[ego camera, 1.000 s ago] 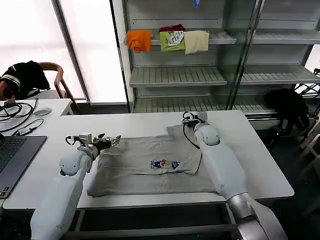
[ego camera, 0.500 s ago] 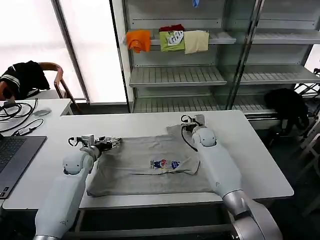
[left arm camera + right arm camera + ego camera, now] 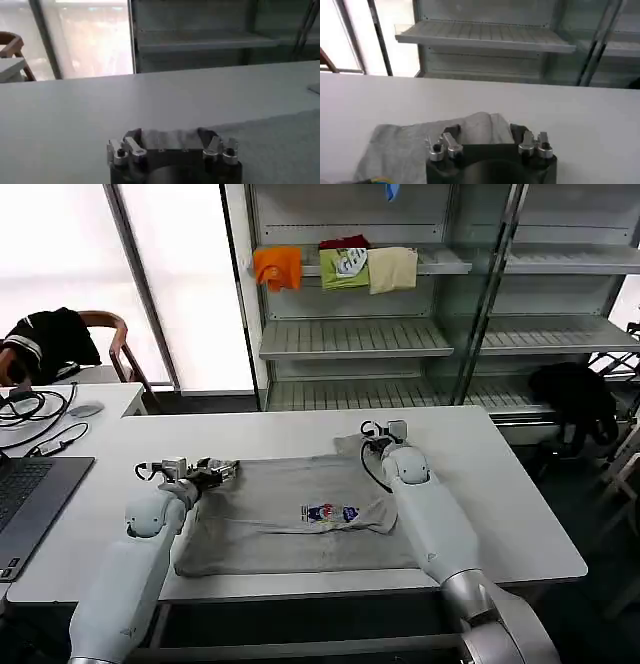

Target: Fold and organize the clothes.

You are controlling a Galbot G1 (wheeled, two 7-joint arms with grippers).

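Pinching far corners of the light grey soft T-shirt [image 3: 300, 514] flat on the white table [image 3: 520, 514], your left gripper [image 3: 222, 471] and right gripper [image 3: 383, 430] risk dropping thin fabric if lifted unevenly.

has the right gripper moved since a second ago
Yes, slightly: the right gripper has lowered onto the shirt's corner.

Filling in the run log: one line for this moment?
T-shirt flat on table | left end effector at its corner | right end effector at sleeve
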